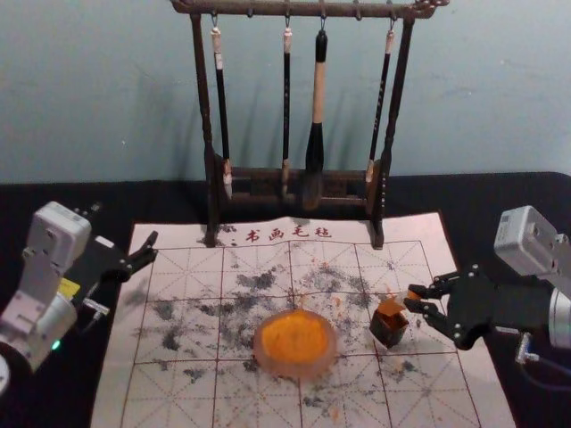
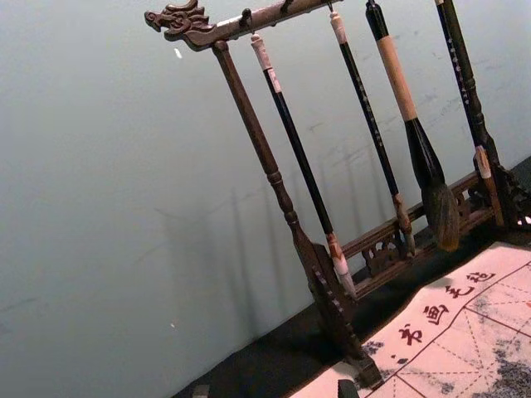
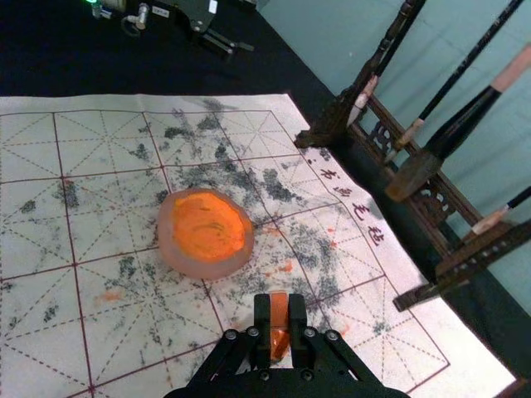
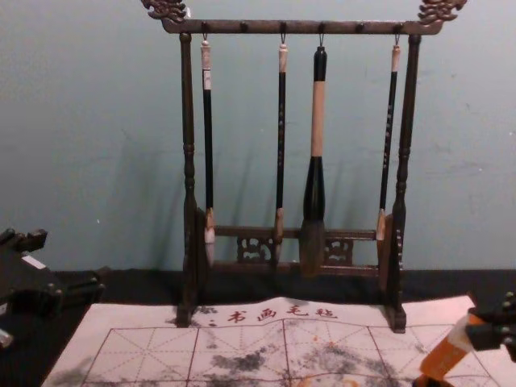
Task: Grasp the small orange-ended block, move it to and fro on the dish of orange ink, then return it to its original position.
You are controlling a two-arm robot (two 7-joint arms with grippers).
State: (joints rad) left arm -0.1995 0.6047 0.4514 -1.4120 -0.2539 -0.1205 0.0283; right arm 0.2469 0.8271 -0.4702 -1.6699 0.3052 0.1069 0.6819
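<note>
You are seeing a dark wooden rack (image 1: pixel 303 9) standing at the far edge of a pale mat (image 1: pixel 116 392) with black smudges. Four brushes (image 1: pixel 314 143) are hanging in front of you, one fatter.

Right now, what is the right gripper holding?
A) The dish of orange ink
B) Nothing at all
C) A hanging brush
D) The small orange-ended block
D: the right wrist view shows the right gripper with the orange-ended block between its fingers, apart from the dish of orange ink.
</note>
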